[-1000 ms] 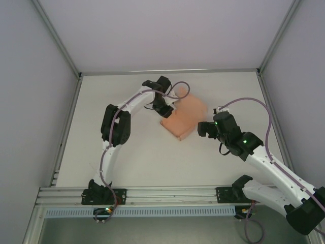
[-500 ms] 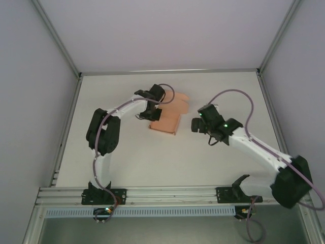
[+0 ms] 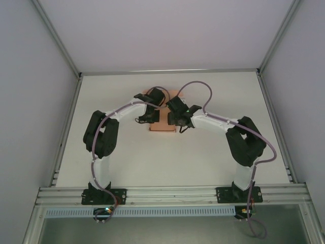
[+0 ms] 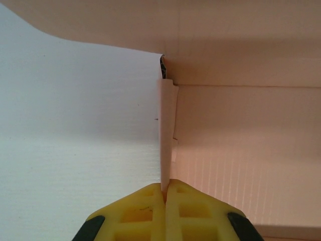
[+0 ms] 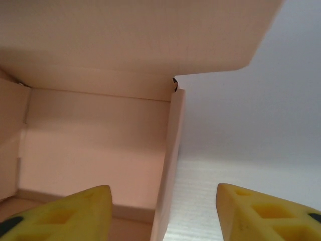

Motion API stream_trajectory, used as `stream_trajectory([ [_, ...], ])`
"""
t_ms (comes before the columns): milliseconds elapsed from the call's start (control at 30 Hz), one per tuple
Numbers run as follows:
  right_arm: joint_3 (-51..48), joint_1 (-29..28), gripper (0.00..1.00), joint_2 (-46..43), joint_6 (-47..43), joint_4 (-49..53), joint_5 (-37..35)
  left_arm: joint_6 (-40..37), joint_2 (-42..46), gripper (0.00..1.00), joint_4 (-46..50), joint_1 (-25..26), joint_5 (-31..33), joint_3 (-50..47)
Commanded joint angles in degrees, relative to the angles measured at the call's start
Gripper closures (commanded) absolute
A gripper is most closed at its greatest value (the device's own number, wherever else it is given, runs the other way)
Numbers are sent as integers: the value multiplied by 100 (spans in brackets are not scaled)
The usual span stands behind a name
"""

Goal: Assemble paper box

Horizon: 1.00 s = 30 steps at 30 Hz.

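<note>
Two grippers meet at one pink paper box.
We see the left gripper at the box's 9 o'clock side, its fingers pinched together on the thin left wall. The box sits near the middle of the table, open on top, with a flap reaching toward 12 o'clock. At its 3 o'clock side our right gripper has fingers spread wide, straddling the right wall.
</note>
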State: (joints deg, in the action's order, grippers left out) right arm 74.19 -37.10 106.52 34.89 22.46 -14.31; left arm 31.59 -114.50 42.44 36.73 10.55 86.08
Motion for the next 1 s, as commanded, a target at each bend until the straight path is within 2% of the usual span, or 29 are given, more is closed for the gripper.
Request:
stream_trajectory([
  [0,120,125,53,300,86,13,-191,90,133,100,125,-10,149,-203],
  [33,110,170,61,359,120,-54,-181,77,163,100,104,-29,142,-250],
  [167,137,311,74,562,114,-28,-142,23,303,100,-10,-168,118,-515],
  [233,104,352,85,624,103,21,-190,-5,376,100,-48,-265,119,-659],
  [333,17,419,89,624,91,21,-215,-29,451,100,-3,-402,291,-815],
  [467,-72,475,91,638,125,27,-184,-74,508,100,24,-492,404,-949],
  [567,-78,462,92,651,91,-54,-45,-173,493,99,-93,-467,174,-947],
  [667,-77,467,89,625,42,-290,213,-274,444,83,-191,-331,-39,-758],
  [800,-57,467,79,562,85,-713,564,-397,323,74,-220,-151,-300,-391],
  [967,69,467,69,370,-14,-737,706,-459,499,55,-188,-83,-353,-274],
])
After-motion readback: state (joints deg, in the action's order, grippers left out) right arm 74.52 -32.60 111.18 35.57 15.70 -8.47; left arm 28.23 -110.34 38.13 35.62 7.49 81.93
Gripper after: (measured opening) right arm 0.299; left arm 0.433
